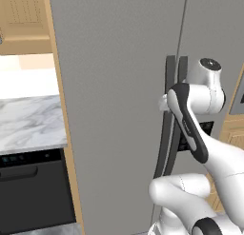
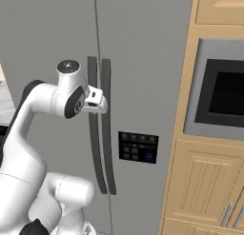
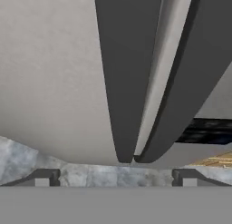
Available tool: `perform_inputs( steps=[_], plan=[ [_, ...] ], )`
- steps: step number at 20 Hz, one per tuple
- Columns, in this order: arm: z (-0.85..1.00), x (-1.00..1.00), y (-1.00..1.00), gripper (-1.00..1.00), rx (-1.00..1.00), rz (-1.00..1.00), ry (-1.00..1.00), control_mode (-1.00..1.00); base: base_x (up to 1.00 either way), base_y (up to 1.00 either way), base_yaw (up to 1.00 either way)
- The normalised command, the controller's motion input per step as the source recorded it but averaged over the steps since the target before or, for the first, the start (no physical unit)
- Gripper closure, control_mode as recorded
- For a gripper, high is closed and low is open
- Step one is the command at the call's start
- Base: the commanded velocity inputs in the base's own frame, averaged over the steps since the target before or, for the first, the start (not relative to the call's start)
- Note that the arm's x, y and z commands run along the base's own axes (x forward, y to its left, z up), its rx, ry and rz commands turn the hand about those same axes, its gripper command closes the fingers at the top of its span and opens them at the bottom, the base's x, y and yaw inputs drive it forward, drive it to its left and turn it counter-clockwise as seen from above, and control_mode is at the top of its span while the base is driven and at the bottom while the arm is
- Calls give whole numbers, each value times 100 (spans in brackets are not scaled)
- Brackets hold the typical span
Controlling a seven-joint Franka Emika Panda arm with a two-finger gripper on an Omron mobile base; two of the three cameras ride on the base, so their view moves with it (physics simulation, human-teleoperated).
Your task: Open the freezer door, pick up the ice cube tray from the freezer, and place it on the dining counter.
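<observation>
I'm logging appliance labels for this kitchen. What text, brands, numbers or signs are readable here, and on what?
None can be read.
The dark control panel on the narrower grey door carries small bluish button marks, too small and blurred to read.
The black appliance front carries faint marks, also unreadable.

No text can be read; the dark control panel (image 2: 138, 147) on the grey door (image 2: 143, 63) bears small blurred marks only.

A tall, narrow matte-grey freezer door (image 2: 143, 63) stands shut, flush beside the wider grey door (image 2: 47, 34) on its left. Its long dark bowed handle (image 2: 107, 129) runs vertically along their shared seam.
</observation>
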Motion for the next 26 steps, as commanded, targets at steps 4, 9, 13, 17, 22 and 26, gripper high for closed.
perform_inputs(
  steps=[4,9,13,17,22,26],
  plan=[
    [0,-9,0,-100,0,0,0,100,-9,0,0],
    [0,0,0,-100,0,0,0,100,-85,-8,-4],
    [0,0,0,-100,0,0,0,100,-88,-13,-7],
    [0,0,0,-100,0,0,0,100,-22,-16,-3],
    [0,0,0,-100,0,0,0,100,7,-23,-1],
    [0,0,0,-100,0,0,0,100,6,-46,0]
  ],
)
